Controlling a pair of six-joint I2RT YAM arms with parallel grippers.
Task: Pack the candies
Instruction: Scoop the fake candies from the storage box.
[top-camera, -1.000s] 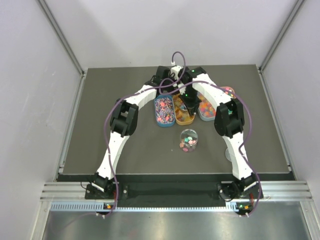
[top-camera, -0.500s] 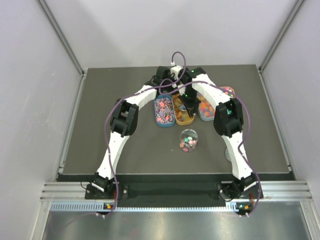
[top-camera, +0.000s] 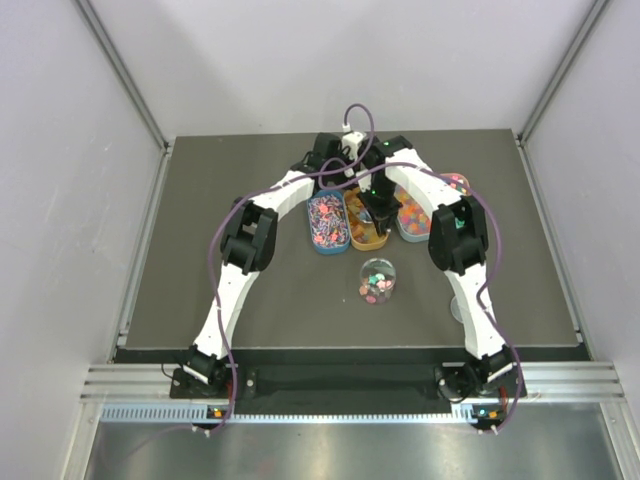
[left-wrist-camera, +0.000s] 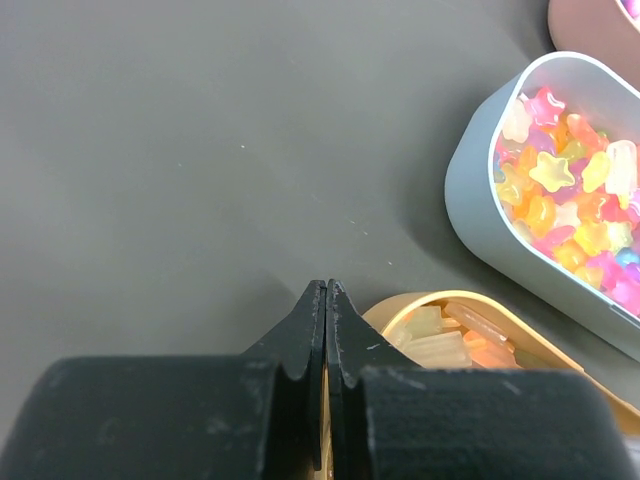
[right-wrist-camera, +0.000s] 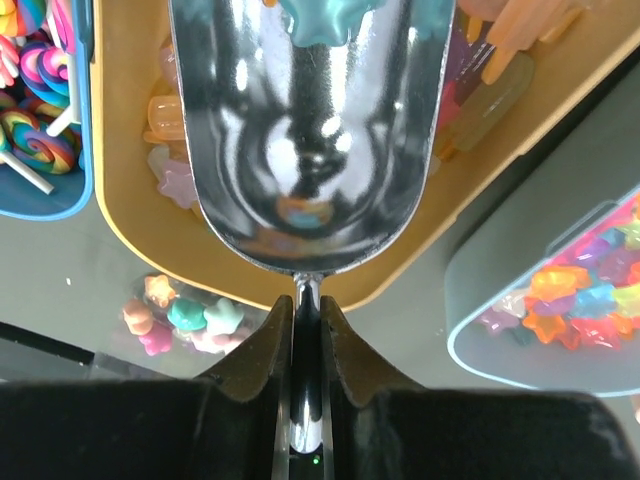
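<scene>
My right gripper is shut on the handle of a metal scoop, held over the orange tray of pale gummies. A teal star candy lies at the scoop's front end. Star candies lie in the clear jar just in front of the tray. In the top view the right gripper is above the orange tray. My left gripper is shut and empty, low over the mat at the far end of the orange tray.
A blue tray of lollipops stands left of the orange one, and a grey-blue tray of star gummies stands to its right; the latter also shows in the left wrist view. A pink tray is at the far right. Both arms meet above the trays.
My right gripper with the scoop has moved slightly away from me along the orange tray. The left arm and the jar have not moved.
</scene>
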